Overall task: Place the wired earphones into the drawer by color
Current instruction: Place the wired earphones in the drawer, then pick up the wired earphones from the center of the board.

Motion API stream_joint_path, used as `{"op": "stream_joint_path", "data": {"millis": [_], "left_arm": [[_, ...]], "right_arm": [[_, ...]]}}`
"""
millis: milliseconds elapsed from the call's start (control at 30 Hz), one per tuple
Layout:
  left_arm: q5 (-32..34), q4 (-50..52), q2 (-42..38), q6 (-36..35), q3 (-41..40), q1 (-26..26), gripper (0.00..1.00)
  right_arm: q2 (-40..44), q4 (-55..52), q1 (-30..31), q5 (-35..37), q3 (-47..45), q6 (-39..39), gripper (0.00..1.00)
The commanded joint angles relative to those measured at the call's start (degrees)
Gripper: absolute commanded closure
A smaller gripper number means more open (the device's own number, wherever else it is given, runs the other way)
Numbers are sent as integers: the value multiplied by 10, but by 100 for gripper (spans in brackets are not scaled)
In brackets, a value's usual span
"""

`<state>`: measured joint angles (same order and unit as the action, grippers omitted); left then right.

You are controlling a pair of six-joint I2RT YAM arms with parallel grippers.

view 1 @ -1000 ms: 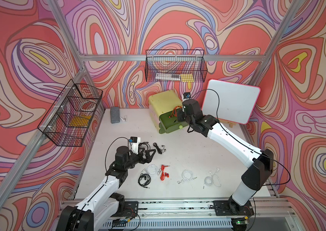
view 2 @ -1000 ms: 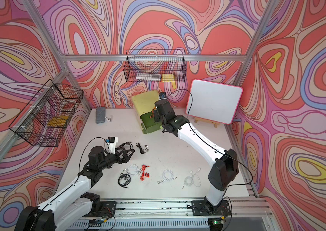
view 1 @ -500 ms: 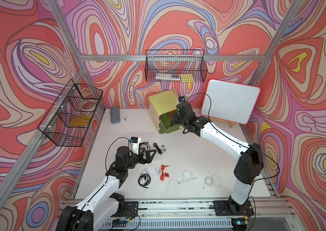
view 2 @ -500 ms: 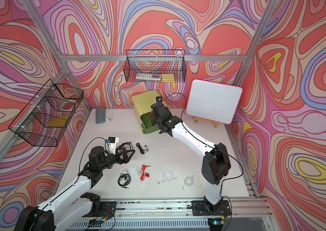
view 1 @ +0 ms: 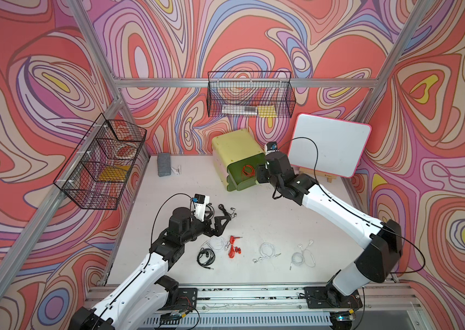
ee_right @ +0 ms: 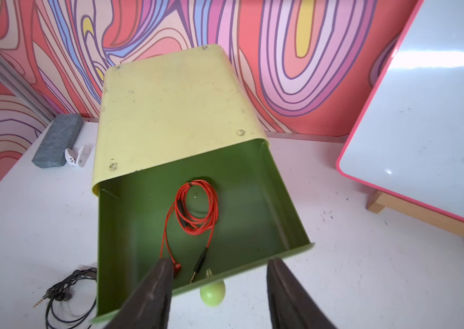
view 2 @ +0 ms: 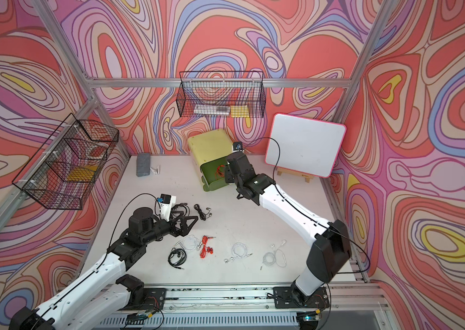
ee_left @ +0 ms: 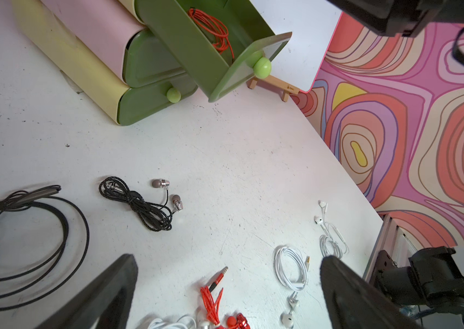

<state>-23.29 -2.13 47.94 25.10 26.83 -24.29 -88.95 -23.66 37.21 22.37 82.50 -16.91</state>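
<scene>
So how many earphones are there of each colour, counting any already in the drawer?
Black earphones: 3, on the table.
Red earphones: 2, one in the open drawer, one on the table.
White earphones: 3, on the table.
Total: 8.

White-and-black left arm (view 1: 139, 271) lay low, elbow bent, forearm level; black left pincer (ee_left: 228, 257) stood widely spread. White-and-black right arm (view 1: 337, 208) was stretched far forward, wrist pitched down; black right pincer (ee_right: 219, 260) stood partly spread.
</scene>
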Motion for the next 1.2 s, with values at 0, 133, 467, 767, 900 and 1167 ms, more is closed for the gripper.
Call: {"op": "stream_joint_path", "data": {"millis": [0, 133, 467, 767, 900, 1167], "left_arm": [[51, 127, -4, 6, 38, -20, 1], [70, 195, 9, 20, 63, -54, 1], [179, 263, 109, 8, 120, -190, 2], [220, 263, 231, -20, 169, -219, 11], [229, 260, 274, -32, 181, -220, 16], [218, 237, 326, -48, 182, -220, 27]], "right_arm": [[57, 6, 1, 12, -56, 7, 38], [132, 21, 1, 17, -141, 10, 32], [309, 107, 1, 43, -359, 54, 19], [386, 206, 1, 42, -497, 106, 2], [413, 279, 1, 31, -549, 103, 2], [443, 290, 1, 24, -577, 99, 2]]}}
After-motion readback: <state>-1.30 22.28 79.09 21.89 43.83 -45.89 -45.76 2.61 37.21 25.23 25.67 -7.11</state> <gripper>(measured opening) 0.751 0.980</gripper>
